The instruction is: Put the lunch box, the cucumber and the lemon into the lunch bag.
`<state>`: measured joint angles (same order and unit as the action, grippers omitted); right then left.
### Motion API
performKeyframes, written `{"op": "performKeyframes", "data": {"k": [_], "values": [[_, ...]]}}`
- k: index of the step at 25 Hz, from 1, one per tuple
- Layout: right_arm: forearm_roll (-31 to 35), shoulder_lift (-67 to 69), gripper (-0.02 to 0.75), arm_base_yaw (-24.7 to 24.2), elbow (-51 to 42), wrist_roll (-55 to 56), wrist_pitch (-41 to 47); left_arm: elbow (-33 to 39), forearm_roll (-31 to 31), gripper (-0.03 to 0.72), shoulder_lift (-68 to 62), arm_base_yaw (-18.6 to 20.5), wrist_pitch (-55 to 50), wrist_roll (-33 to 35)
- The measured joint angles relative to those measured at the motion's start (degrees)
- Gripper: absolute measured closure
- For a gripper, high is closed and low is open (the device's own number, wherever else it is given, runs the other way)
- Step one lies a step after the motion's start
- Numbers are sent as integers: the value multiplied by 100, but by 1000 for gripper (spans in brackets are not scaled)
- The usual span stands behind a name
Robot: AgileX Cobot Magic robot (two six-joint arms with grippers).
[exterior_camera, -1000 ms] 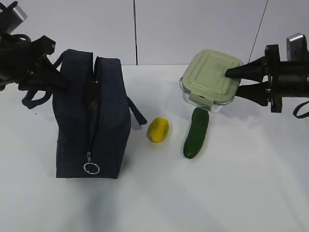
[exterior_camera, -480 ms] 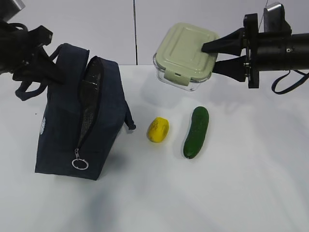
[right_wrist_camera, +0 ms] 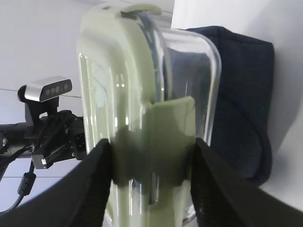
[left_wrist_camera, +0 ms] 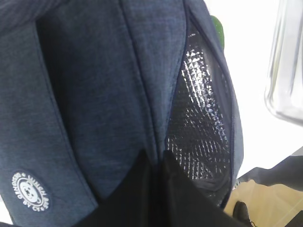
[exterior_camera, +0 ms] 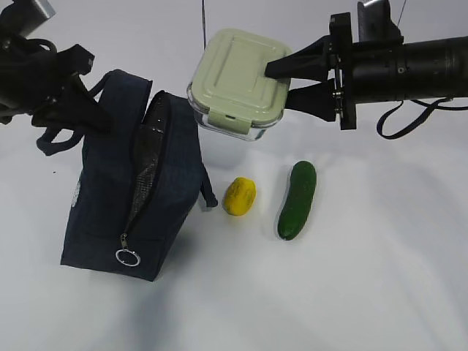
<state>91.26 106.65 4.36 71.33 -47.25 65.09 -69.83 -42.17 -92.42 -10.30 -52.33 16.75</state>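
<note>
The right gripper (exterior_camera: 284, 79) has its two fingers clamped on one edge of the lunch box (exterior_camera: 238, 80), one finger on the green lid and one under the glass, and holds it in the air, just beside the open top of the lunch bag (exterior_camera: 135, 194). The left gripper (exterior_camera: 91, 113) has its fingers pressed together on the fabric of the bag at the edge of the opening, so the silvery lining shows beside its fingertips. The lemon (exterior_camera: 239, 196) and the cucumber (exterior_camera: 297, 199) lie on the white table (exterior_camera: 365, 278), below the fingers of the right gripper and well apart from them.
</note>
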Motion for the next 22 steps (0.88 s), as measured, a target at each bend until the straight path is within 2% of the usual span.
{"op": "performKeyframes", "data": {"k": [10, 22], "values": [[96, 0, 365, 321, 0, 3, 13, -4, -10, 688, -32, -320, 133, -9], [151, 0, 366, 415, 0, 13, 22, -4, -58, 688, -141, -331, 202, -21]]}}
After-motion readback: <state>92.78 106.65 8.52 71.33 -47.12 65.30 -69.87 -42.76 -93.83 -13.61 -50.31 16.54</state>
